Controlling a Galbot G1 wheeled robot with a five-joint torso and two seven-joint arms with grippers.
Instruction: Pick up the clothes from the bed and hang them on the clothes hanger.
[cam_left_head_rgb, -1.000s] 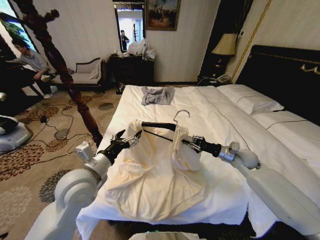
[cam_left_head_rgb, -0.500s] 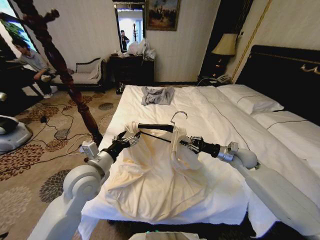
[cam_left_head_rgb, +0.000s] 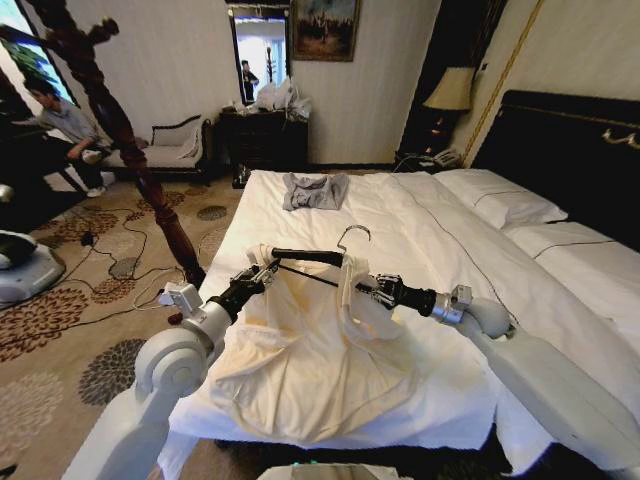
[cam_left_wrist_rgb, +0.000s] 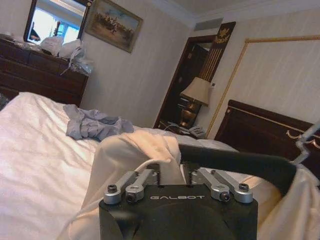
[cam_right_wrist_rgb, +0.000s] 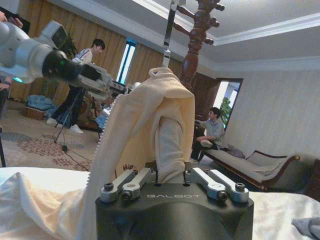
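Head view shows me the slim black shoulder-shaped hanger (cam_left_head_rgb: 305, 257) lying crosswise above the white bed (cam_left_head_rgb: 420, 230), left gripper (cam_left_head_rgb: 262, 274) closing at its left end, right gripper (cam_left_head_rgb: 368, 289) pinching the pale cream-yellow garment (cam_left_head_rgb: 300, 350) at its right end.

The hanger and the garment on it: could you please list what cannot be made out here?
- Head view: the hanger's right shoulder, under the clothes.
- Head view: the right hand's fingertips, in a fold.
- Left wrist view: the left hand's fingertips, behind fabric.
- Right wrist view: the hanger's hook, cut by the top edge.
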